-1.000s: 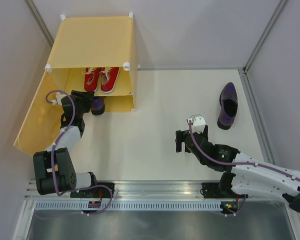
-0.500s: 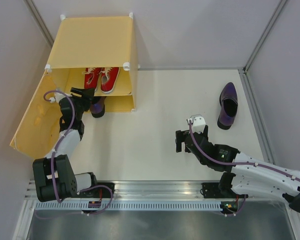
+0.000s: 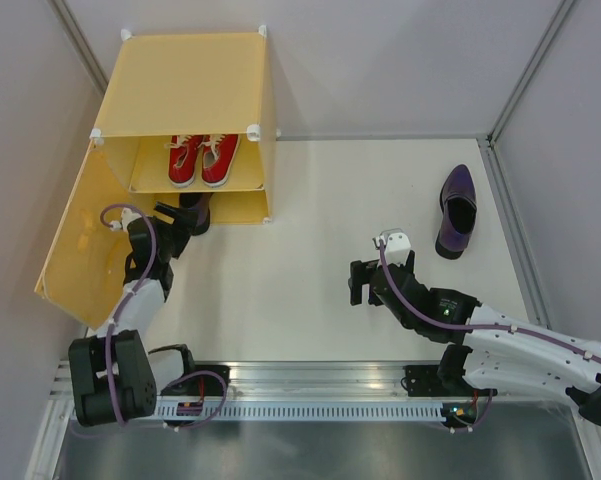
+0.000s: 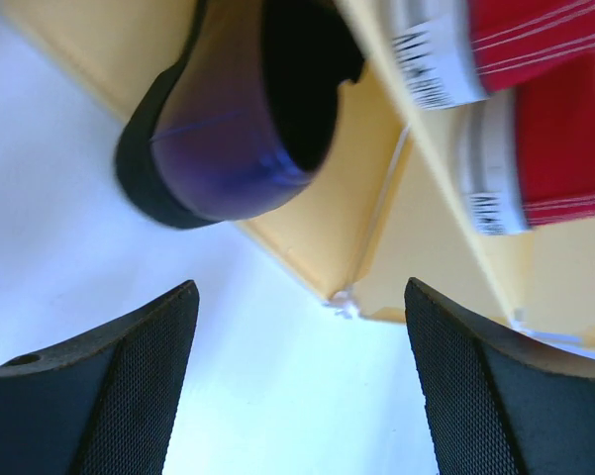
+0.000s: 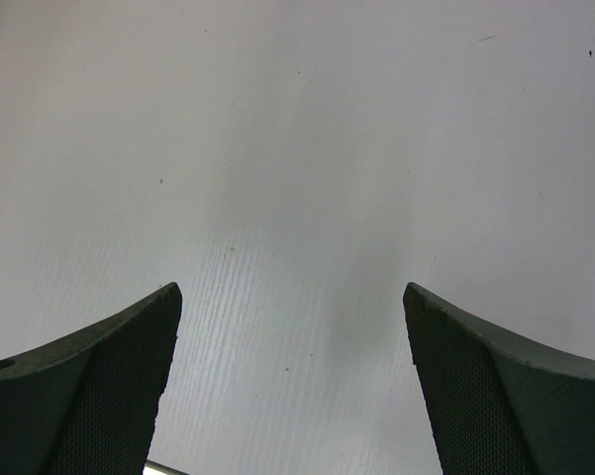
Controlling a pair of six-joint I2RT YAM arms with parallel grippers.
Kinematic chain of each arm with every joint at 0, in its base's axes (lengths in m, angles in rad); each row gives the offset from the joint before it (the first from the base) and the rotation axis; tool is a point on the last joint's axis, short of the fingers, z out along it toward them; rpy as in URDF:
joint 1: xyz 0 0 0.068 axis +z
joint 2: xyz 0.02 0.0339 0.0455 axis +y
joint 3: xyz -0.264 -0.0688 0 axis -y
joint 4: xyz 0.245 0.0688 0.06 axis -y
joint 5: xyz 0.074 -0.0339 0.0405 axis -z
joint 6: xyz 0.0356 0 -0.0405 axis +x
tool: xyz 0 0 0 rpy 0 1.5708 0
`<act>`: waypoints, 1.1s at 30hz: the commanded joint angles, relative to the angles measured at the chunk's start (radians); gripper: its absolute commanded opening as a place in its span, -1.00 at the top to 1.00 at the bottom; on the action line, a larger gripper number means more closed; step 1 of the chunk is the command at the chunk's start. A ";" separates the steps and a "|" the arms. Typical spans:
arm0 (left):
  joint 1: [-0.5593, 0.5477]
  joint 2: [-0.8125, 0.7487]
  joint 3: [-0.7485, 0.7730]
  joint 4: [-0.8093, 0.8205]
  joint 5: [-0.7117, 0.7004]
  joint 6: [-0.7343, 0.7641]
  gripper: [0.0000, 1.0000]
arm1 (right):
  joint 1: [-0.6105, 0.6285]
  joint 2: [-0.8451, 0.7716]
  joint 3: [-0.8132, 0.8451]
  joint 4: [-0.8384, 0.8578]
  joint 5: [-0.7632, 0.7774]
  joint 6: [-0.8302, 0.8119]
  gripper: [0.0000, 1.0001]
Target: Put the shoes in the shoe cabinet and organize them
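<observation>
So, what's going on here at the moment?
The red sneakers sit on the shelf of the shoe cabinet. One purple shoe is in the compartment below, heel poking out; the left gripper is open in front of it, holding nothing. The other purple shoe lies on the table at far right, and the right gripper hangs open, empty.

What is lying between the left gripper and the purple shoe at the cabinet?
Nothing. In the left wrist view only bare white table separates the open left gripper from the purple shoe.

Glossy purple shoe (image 4: 223, 139) by the smooth yellow plastic cabinet (image 3: 185, 85); red canvas sneakers (image 4: 574, 148); matt, finely textured black fingers (image 4: 109, 396); matt white worktop (image 3: 310, 280).
</observation>
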 commanded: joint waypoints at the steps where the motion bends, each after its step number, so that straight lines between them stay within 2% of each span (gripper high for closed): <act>1: 0.000 0.081 -0.004 0.012 0.009 -0.052 -0.74 | -0.002 -0.013 0.000 0.022 0.004 0.014 -0.92; 6: -0.003 0.213 0.025 0.069 0.035 -0.061 -0.70 | -0.003 -0.027 -0.009 0.017 0.014 0.018 -0.92; 10: -0.004 0.326 0.033 0.147 0.042 -0.084 -0.58 | -0.003 -0.020 -0.007 0.016 0.013 0.018 -0.92; 15: -0.006 0.389 0.059 0.204 0.027 -0.089 -0.54 | -0.003 -0.020 -0.007 0.014 0.021 0.016 -0.92; 24: -0.004 0.492 0.181 0.212 0.023 -0.090 -0.49 | -0.003 -0.010 0.000 0.011 0.025 0.011 -0.92; 33: -0.009 0.543 0.226 0.241 0.032 -0.092 -0.47 | -0.003 -0.010 0.005 -0.003 0.033 0.008 -0.92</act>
